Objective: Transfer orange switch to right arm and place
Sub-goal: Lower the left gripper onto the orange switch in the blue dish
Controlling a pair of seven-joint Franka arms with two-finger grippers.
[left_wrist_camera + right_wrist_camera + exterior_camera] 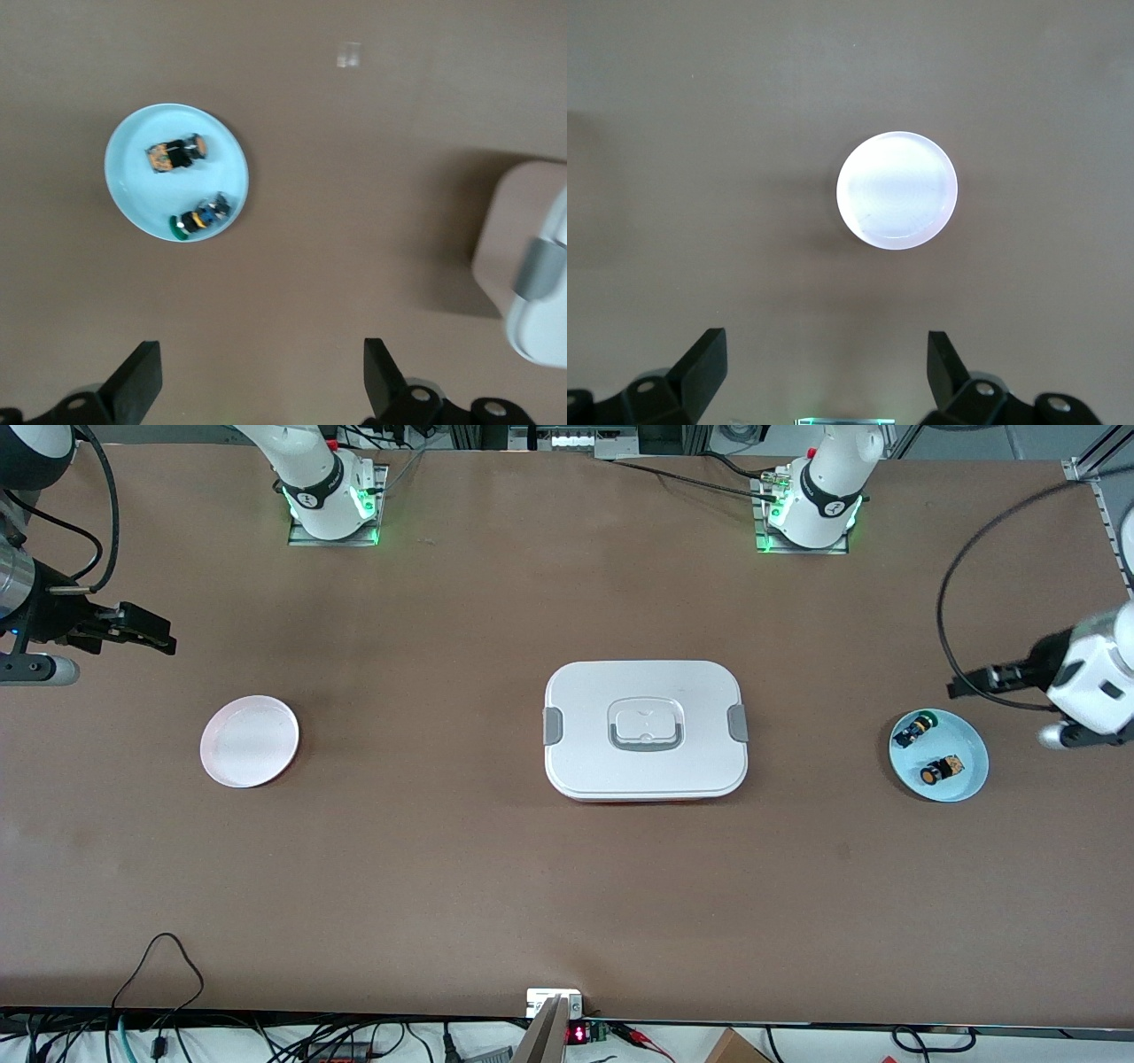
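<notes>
Blue plate (970, 755) holds two switches, the orange switch (941, 771) included; pink plate (249, 741) and lidded box (645, 731) are seen; left end effector (257, 376) and right end effector (824, 372) are released.

Two switches (928, 750) in my left-end plate (967, 737); lidded box (645, 731) mid-table between it and right-end plate (249, 741); both my grippers aloft.

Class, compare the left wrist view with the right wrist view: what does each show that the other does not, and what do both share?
Only the left wrist view shows the blue plate holding the orange switch and the green-capped switch, plus a corner of the white box. Only the right wrist view shows the pink plate, with nothing on it. Both share the brown table and an open gripper low in the picture: the left gripper and the right gripper.
</notes>
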